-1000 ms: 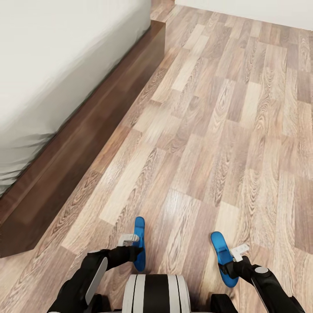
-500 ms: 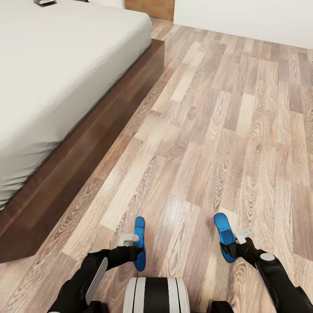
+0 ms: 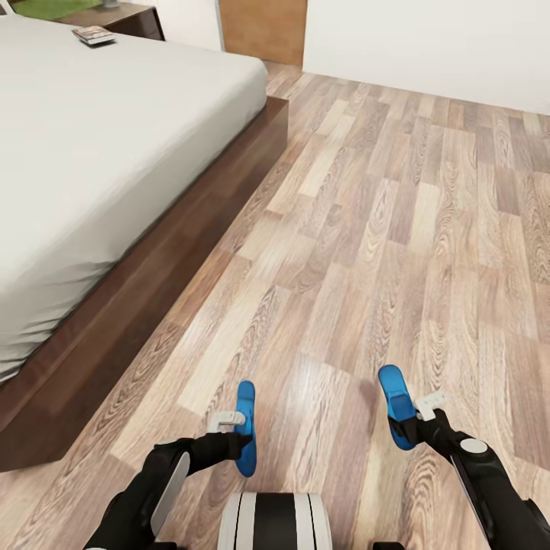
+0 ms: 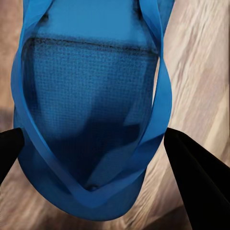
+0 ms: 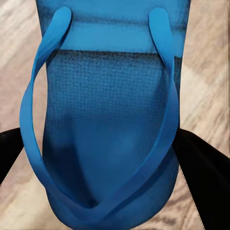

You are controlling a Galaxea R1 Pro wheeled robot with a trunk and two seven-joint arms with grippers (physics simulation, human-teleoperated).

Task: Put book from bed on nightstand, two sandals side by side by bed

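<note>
Lots of brown wooden floor (image 3: pixel 397 229), wide across the right and the far side. Big bed (image 3: pixel 92 153) along the left, with a soft grey-white top and a dark brown wooden frame low at its edge. White wall (image 3: pixel 428 38) at the far end, with a brown wooden panel (image 3: pixel 263 27) next to it. Dark wooden nightstand (image 3: pixel 130 19) at the far left, just past the bed's far corner.

Closer in, two bright blue sandals, well apart from each other. Left sandal (image 3: pixel 245 428) near the middle, standing on its thin edge and pointing away. Right sandal (image 3: pixel 397 405) over on the right, tilted a bit. Both a fair way from the bed.

Left claw (image 3: pixel 237 431) squeezed tight on the left sandal, one finger on each side. Up close, black fingers (image 4: pixel 196 182) pressed at the edges of the left sandal (image 4: pixel 91 105), straps on show.

Right claw (image 3: pixel 412 418) squeezed tight on the right sandal the same way. Up close, black fingers (image 5: pixel 201 177) at both sides of the right sandal (image 5: pixel 105 120).

Smallest of all, the book (image 3: pixel 93 34), flat on the bed near its far corner, close to the nightstand.
</note>
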